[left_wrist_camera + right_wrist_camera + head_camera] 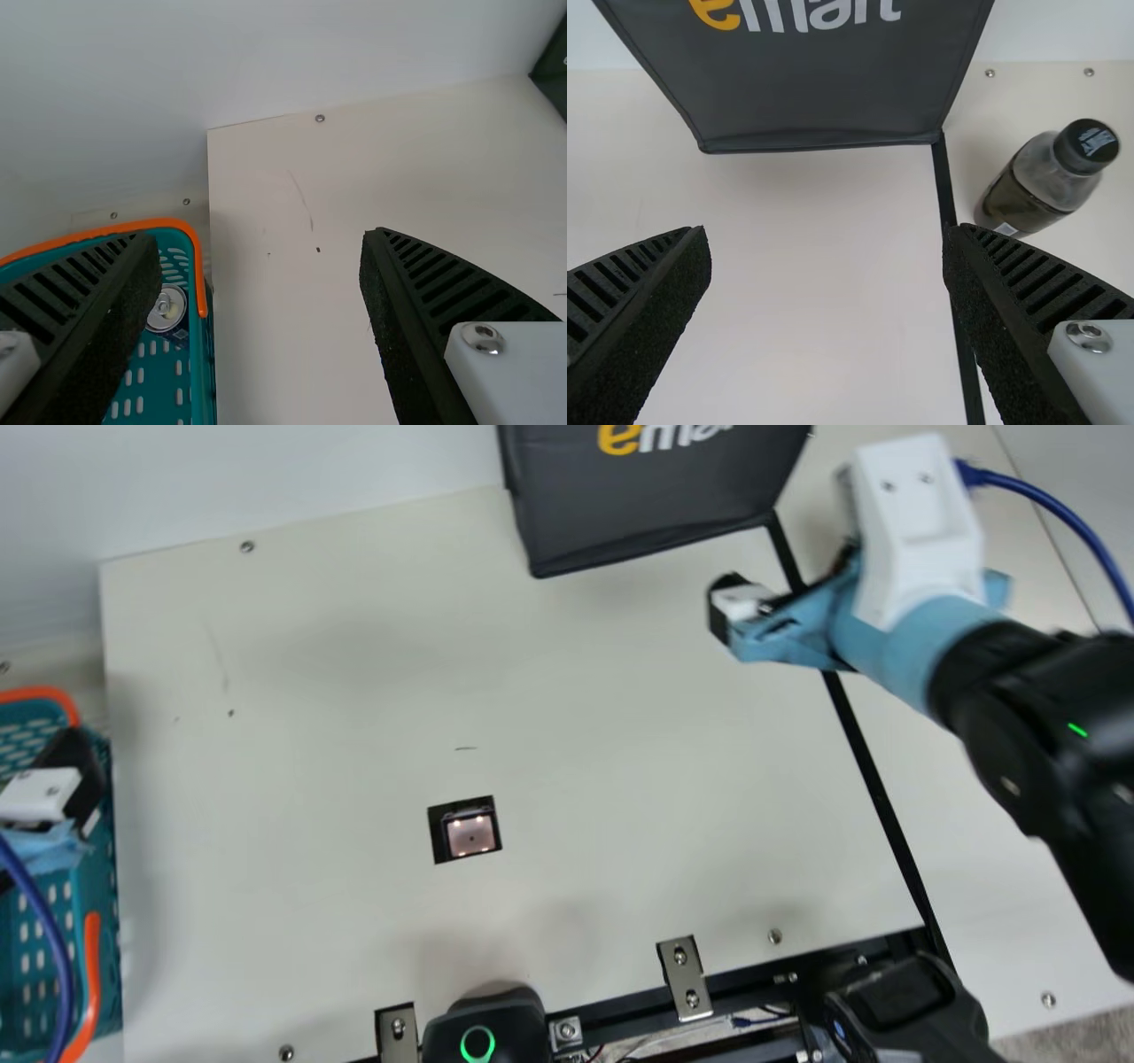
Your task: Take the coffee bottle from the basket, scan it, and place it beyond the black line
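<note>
Fingers spread apart on right gripper (726,613), aimed left in main view from a slanting forearm (1010,726); likewise apart on left gripper (75,784), over basket (108,948). Beyond black line (946,190), coffee bottle (1039,184): standing, clear-walled, brown inside, dark-capped.

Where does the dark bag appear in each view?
Main view: dark bag at the top, right of the middle.
Left wrist view: a sliver of the bag at the top right corner.
Right wrist view: bag at the top, slightly left of the middle.
Shared landmark: the cream table.
</note>
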{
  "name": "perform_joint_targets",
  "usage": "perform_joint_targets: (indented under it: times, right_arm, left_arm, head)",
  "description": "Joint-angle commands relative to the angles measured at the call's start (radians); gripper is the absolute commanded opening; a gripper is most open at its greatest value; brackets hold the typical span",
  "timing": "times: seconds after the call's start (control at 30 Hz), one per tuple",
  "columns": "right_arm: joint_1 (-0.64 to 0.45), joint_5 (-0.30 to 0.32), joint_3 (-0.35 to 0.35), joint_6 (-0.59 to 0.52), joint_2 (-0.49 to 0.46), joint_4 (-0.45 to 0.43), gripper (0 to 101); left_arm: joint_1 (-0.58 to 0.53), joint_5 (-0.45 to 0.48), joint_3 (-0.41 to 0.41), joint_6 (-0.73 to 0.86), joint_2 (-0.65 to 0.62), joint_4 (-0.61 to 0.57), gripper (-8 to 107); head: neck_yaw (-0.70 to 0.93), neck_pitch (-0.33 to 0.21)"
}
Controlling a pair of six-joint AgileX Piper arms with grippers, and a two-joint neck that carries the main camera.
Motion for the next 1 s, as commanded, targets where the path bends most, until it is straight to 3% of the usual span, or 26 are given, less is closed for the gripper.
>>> perform_joint_targets:
  times: [0.0, 0.13, 0.5, 0.53, 0.63, 0.77, 0.97]
  right_arm:
    - [-0.023, 0.053, -0.010, -0.041, -0.045, 0.022, 91]
    - [-0.064, 0.123, -0.029, -0.102, -0.112, 0.061, 91]
    - [-0.171, 0.307, -0.081, -0.263, -0.288, 0.165, 91]
    - [-0.165, 0.285, -0.080, -0.247, -0.271, 0.157, 91]
    - [-0.172, 0.318, -0.083, -0.265, -0.295, 0.165, 91]
    - [-0.172, 0.316, -0.083, -0.265, -0.295, 0.166, 91]
    - [-0.172, 0.316, -0.083, -0.265, -0.295, 0.166, 91]
  left_arm:
    - [-0.009, 0.047, -0.020, -0.037, -0.010, 0.018, 90]
    - [-0.032, 0.117, -0.059, -0.097, -0.036, 0.057, 90]
    - [-0.096, 0.309, -0.167, -0.263, -0.106, 0.164, 90]
    - [-0.102, 0.327, -0.177, -0.278, -0.112, 0.173, 90]
    - [-0.119, 0.379, -0.207, -0.323, -0.131, 0.203, 90]
    - [-0.142, 0.449, -0.246, -0.384, -0.156, 0.242, 90]
    - [-0.143, 0.447, -0.247, -0.386, -0.158, 0.241, 90]
  head:
    - [0.094, -0.027]
    - [0.187, -0.027]
    - [0.187, -0.027]
    - [0.187, -0.027]
    - [0.187, -0.027]
    - [0.187, -0.027]
    - [0.187, -0.027]
